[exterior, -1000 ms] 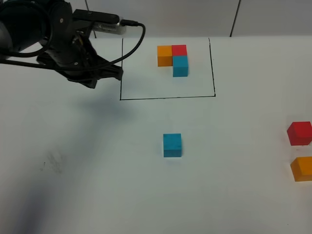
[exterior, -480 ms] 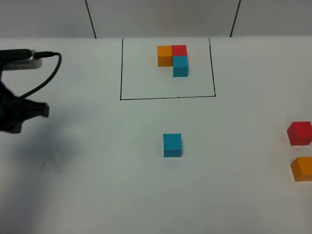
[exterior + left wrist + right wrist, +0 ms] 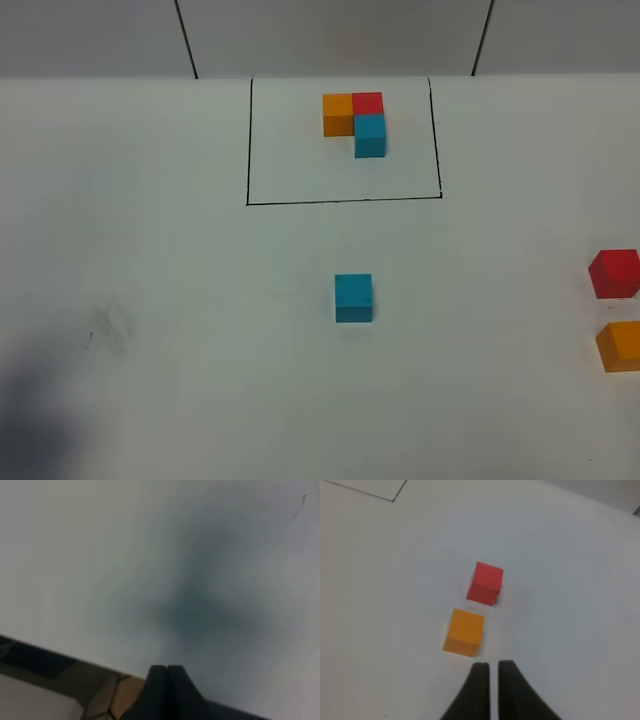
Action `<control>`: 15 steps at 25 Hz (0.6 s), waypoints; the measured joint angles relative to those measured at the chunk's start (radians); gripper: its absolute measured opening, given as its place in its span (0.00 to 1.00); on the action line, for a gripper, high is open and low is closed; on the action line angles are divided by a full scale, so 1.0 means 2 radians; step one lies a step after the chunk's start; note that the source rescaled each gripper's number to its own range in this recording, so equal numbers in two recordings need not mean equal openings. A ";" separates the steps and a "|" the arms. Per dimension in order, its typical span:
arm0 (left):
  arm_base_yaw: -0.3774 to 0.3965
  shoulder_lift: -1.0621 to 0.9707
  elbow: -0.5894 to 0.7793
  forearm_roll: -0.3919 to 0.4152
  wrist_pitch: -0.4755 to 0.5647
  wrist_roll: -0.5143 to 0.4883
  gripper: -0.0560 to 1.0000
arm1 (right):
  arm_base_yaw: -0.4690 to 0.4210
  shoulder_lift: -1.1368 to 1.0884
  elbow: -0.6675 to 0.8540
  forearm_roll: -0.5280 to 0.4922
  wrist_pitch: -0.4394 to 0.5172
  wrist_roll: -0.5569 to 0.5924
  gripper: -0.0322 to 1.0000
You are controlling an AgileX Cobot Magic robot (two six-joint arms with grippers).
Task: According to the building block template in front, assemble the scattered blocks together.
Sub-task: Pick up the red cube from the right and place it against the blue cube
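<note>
Left arm, which a sec ago hung over the upper-left of the white tabletop (image 3: 180,280) beside the thin black drawn rectangle (image 3: 340,201), had pulled back out of the high view. Only its soft dark shadow (image 3: 30,420) was left at the near-left corner. Left pincer (image 3: 167,667) showed in its wrist cam w/ fingers pressed together, holding nothing, over bare surface. Right pincer (image 3: 493,664) was narrow too, just a slit btwn the fingers, nothing in it. It hovered near the small matte orange cube (image 3: 464,632), w/ the small matte red cube (image 3: 485,583) just beyond. Those two lay close but not touching, at the far right of the tabletop.

Small matte cyan-blue cube (image 3: 353,297) sat alone mid-tabletop, in front of the rectangle, well apart from the other two. Building block template (image 3: 355,122), a tight L of orange, red and cyan-blue cubes, sat inside the rectangle toward its back edge. No block had shifted.

Judgement: nothing assembled yet. Left arm's retreat cleared the middle, so prob. the right arm's turn to bring red or orange over to the cyan one.
</note>
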 joint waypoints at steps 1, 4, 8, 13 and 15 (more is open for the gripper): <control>0.000 -0.023 0.000 0.000 0.018 -0.002 0.05 | 0.000 0.000 0.000 0.000 0.000 0.000 0.03; 0.000 -0.083 0.006 0.001 0.058 -0.006 0.05 | 0.000 0.000 0.000 0.000 0.000 0.000 0.03; 0.000 -0.148 0.015 0.000 0.059 -0.008 0.05 | 0.000 0.000 0.000 0.000 0.000 0.000 0.03; 0.000 -0.199 0.015 -0.014 0.060 0.012 0.05 | 0.000 0.000 0.000 0.000 0.000 0.000 0.03; 0.000 -0.214 0.016 -0.038 0.052 0.046 0.05 | 0.000 0.000 0.000 0.000 0.000 0.000 0.03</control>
